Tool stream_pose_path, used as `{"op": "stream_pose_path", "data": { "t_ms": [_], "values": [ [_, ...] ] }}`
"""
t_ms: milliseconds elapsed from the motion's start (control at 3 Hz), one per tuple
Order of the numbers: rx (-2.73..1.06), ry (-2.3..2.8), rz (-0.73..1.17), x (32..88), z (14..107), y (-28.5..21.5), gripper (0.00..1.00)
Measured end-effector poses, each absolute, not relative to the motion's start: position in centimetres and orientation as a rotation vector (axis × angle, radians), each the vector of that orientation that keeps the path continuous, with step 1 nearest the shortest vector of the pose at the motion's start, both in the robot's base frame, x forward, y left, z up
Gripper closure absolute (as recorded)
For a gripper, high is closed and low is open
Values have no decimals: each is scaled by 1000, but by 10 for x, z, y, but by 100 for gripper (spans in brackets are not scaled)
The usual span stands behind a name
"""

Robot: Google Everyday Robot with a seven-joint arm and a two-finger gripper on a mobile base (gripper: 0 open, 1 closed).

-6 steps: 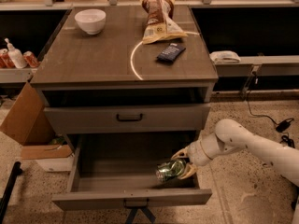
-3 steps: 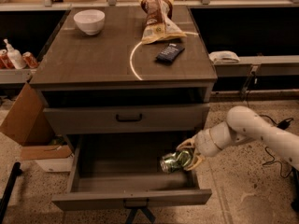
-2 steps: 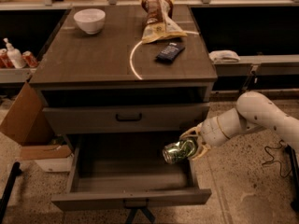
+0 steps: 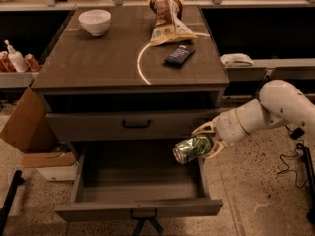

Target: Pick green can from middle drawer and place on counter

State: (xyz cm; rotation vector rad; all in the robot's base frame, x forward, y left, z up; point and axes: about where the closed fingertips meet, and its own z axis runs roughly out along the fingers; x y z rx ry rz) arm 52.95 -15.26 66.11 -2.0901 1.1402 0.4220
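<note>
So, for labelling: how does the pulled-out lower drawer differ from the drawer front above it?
The grey-brown wooden middle drawer is pulled out; the shallower drawer front is shut. The former has a small dark handle, the latter a black bar handle. Both are wooden. The hand holds the dented shiny green can by the open drawer's right side.

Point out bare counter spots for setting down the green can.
Widest: front-left of the counter, between the white bowl and the front edge. Smaller: front-right corner, below the black device. Crowded: back right, chip bag and device. The gripper holds the green can over the right side of the middle drawer.
</note>
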Motion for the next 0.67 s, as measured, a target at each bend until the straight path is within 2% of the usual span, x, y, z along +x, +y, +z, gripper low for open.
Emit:
{"op": "stream_pose_path", "data": {
  "t_ms": [333,667],
  "values": [
    [-2082,1109,441,531,672,-144,100],
    [-2089,1034,398,535,728,-130,100]
  ]
}}
